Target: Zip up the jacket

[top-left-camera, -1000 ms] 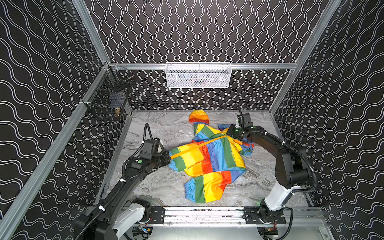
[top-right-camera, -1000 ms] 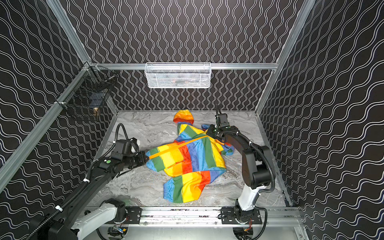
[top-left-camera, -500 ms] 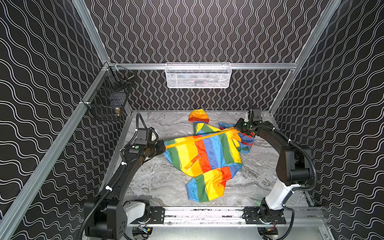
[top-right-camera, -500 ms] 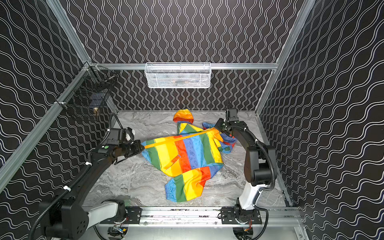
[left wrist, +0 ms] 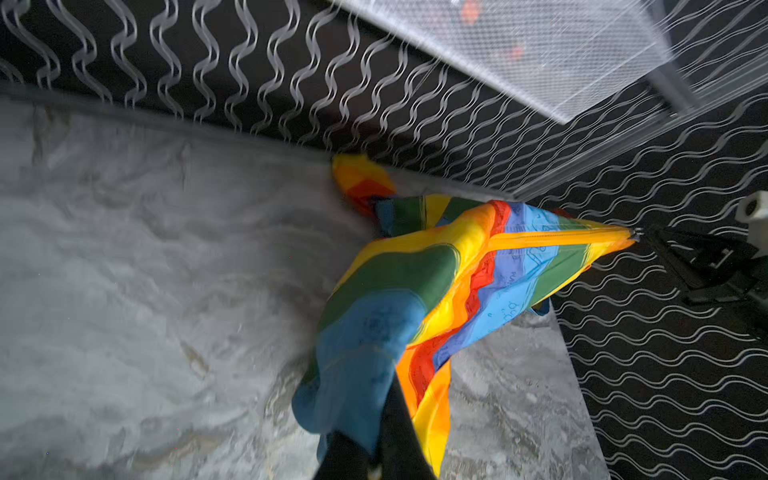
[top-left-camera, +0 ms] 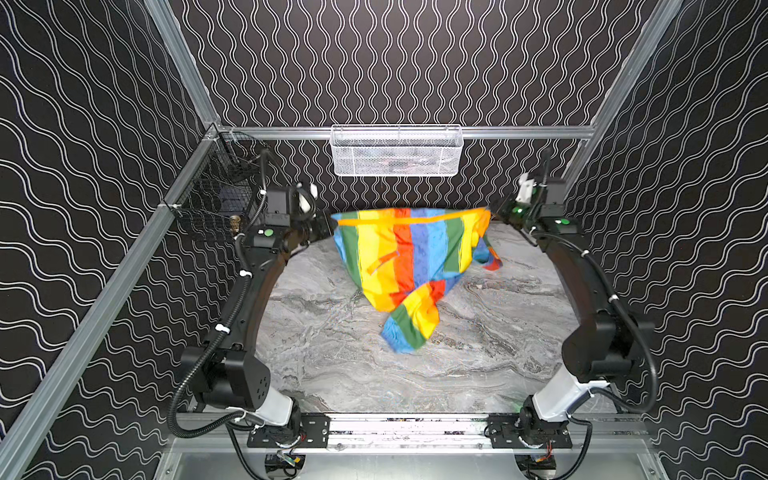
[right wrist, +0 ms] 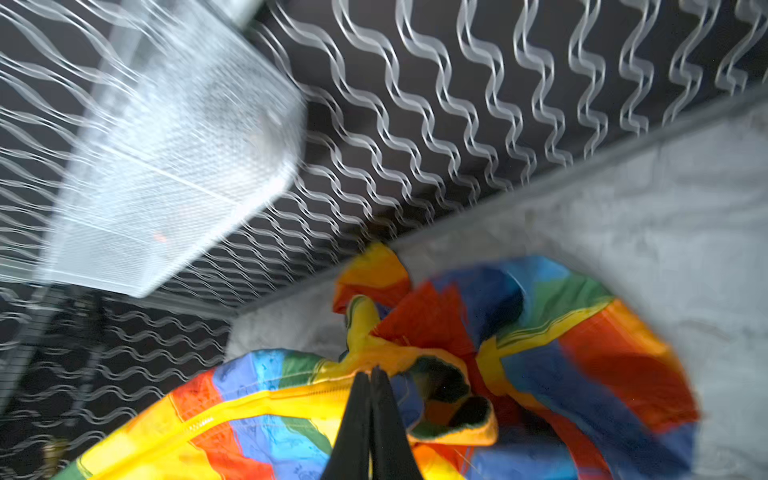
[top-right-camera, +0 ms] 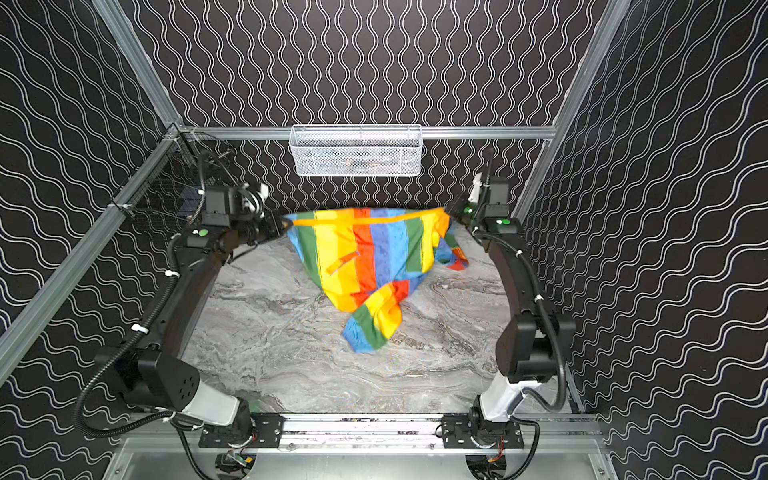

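- The left gripper is pinching shut on 1 end of the jacket's orange zipper band. In its wrist view the closed jaws are clamping blue fabric.
- The right gripper is gripping the opposite end of that band, its jaws meeting over the yellow-orange edge.
- Between the 2 grippers, the band is stretching nearly taut and level above the tabletop. The rest is hanging in loose folds toward it.
- The jacket is looking thin, light, limp and slick, so it is likely sagging wherever nothing is pinching it.
- The stitched zipper band is looking like the firmest place to hold. The slider is showing too small to locate.
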Controlling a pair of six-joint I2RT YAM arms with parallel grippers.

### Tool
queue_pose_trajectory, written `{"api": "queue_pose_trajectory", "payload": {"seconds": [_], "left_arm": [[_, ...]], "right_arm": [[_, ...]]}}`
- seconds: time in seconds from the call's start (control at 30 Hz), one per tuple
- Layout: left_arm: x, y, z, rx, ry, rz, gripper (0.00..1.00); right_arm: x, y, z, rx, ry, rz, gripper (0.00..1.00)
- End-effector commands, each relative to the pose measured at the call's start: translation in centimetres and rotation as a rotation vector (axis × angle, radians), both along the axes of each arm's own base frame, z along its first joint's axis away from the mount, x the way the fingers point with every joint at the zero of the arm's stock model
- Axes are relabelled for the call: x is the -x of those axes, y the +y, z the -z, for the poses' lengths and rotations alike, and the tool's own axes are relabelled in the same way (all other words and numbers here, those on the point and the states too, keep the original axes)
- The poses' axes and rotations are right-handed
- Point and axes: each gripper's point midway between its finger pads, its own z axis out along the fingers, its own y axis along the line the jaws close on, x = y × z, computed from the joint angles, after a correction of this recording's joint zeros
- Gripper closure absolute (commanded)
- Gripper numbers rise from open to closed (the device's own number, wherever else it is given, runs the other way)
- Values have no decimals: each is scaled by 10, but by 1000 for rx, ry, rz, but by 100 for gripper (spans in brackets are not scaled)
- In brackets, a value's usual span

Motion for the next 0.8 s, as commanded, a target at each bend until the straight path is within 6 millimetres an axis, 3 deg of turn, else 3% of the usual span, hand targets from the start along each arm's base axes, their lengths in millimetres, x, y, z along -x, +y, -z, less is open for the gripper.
{"api": "queue_pose_trajectory", "payload": {"seconds": [0.0, 0.07, 0.1, 0.17, 0.27, 0.43, 0.5, 0.63, 0.7, 0.77], "left_arm": [[10, 1, -16, -19, -34, 24, 100], [18, 2, -6, -21, -23, 17, 100], [24, 2, 8, -13, 0, 16, 100], [37, 2, 35, 2, 40, 18, 100], [60, 1, 94, 35, 143, 15, 100], [108, 6, 184, 48, 314, -15, 100], [124, 12, 214, 22, 378, -40, 100], [142, 19, 264, -14, 501, -61, 100], [147, 21, 282, -20, 538, -78, 90], [150, 25, 296, -33, 563, -96, 73]], "right_arm": [[13, 0, -52, 14, -157, -36, 100], [24, 2, -52, 23, -169, -60, 100], [30, 5, -46, 22, -161, -76, 100], [40, 8, -15, 12, -99, -96, 100], [61, 12, 58, -19, 58, -113, 100], [117, 10, 192, -58, 342, -88, 100], [134, 9, 225, -58, 405, -78, 100], [147, 7, 262, -34, 508, -79, 100], [149, 6, 273, -30, 542, -78, 94], [149, 4, 279, -13, 568, -69, 76]]}}
